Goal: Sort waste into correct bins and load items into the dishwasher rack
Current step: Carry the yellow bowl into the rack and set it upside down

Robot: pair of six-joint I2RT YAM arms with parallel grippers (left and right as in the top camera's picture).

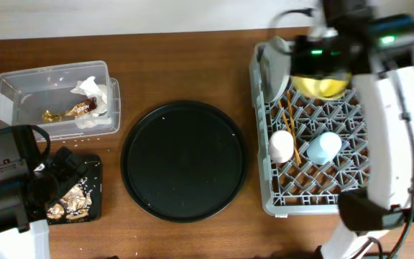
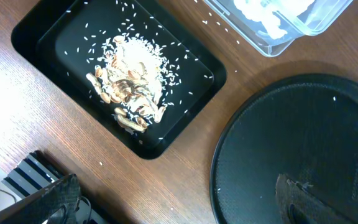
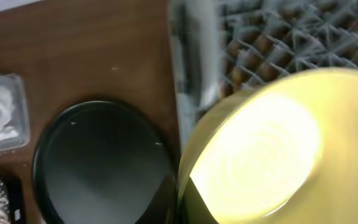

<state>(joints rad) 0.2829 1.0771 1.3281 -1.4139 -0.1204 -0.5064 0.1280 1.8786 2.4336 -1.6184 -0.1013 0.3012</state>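
The right gripper (image 1: 322, 57) is closed tight, seemingly on the rim of the yellow bowl (image 1: 320, 86), holding it tilted over the far side of the rack (image 1: 264, 180), likely so it can stand between pegs. The pink cup (image 1: 282, 146), blue cup (image 1: 324, 147) and chopsticks (image 1: 288, 119) lie nearer. The left gripper (image 2: 176, 183) hangs wide and empty at the near left above the black tray (image 2: 36, 31) of scraps (image 2: 132, 87), out of the way

At upper left the clear box (image 1: 20, 80) holds a crumpled white napkin (image 1: 92, 90) and a gold-brown wrapper (image 1: 70, 111), the black tray (image 1: 94, 180) at lower left holds brown scraps (image 1: 70, 203) with rice, and the grey rack (image 1: 315, 188) at right carries a plate (image 1: 275, 68), chopsticks (image 1: 288, 115), a pink cup (image 1: 282, 145) and a blue cup (image 1: 324, 147), with a yellow bowl held above it.
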